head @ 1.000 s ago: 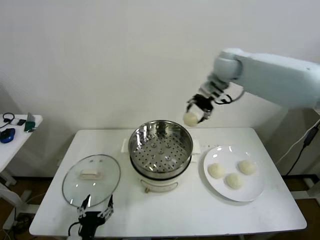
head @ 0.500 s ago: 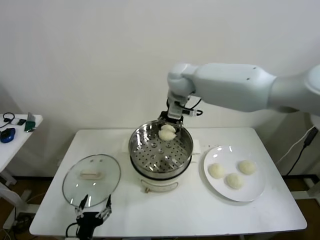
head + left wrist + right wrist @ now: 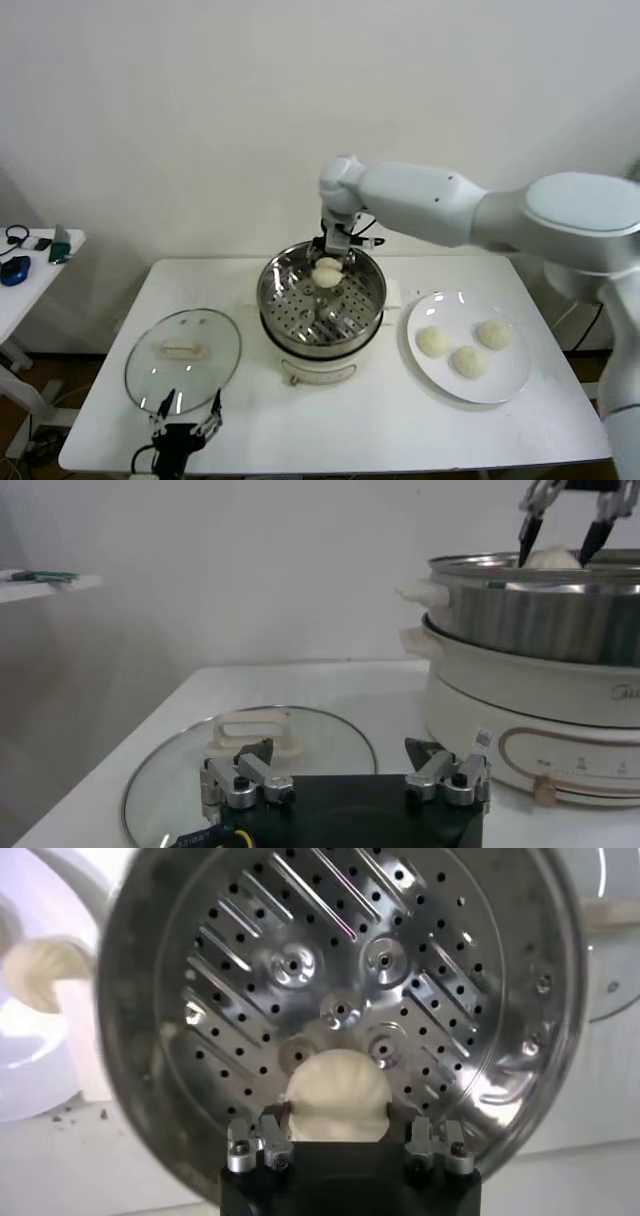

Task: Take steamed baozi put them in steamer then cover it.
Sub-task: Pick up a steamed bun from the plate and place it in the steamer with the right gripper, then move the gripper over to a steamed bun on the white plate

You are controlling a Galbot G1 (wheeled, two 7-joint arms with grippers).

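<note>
A soft, light bun (image 3: pixel 328 272) is held over the steamer (image 3: pixel 322 300), clamped by the right gripper (image 3: pixel 330 262); gentle side grips suit it. The left gripper (image 3: pixel 183 433) is parked, fingers apart.

A white table (image 3: pixel 330 420) fills the lower half of the head view. Directly on it stand three things: the cover (image 3: pixel 183 359) lies flat at lower left, the steamer (image 3: pixel 322 312) sits at centre on its white base, and a white plate (image 3: pixel 500 375) rests at lower right, just beside the steamer.
</note>
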